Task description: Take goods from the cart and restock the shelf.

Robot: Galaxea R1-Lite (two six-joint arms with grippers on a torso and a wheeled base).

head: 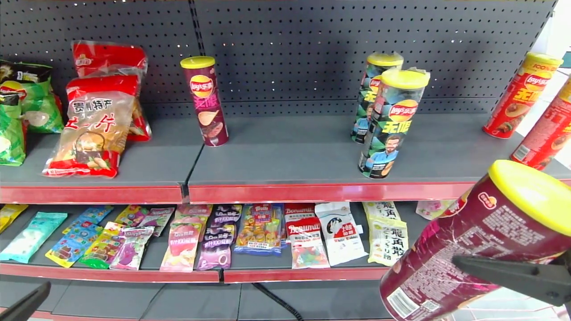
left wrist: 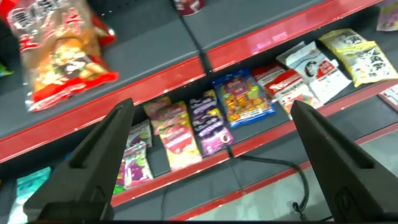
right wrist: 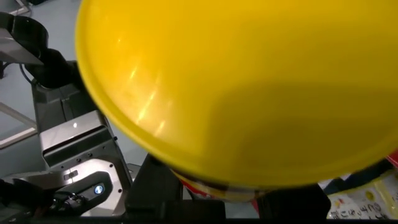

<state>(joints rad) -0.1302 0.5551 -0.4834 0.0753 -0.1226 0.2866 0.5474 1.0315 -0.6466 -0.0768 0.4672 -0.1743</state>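
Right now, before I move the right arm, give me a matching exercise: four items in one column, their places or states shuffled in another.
1 near purple can
2 far purple can
3 red bag
4 candy packets

A lower shelf, lying flat
B top shelf, leaning back
C tilted, in the right gripper jaws
D top shelf, standing upright

Pairs: 1-C, 2-D, 3-B, 4-A

Right pincer out front of the grey metal shelf, maroon yellow-lidded cardboard chip can in it, tilted. Just behind it, two red cardboard cans; further left, two dark cardboard cans, one behind the other; flat plastic sachets on the level below.
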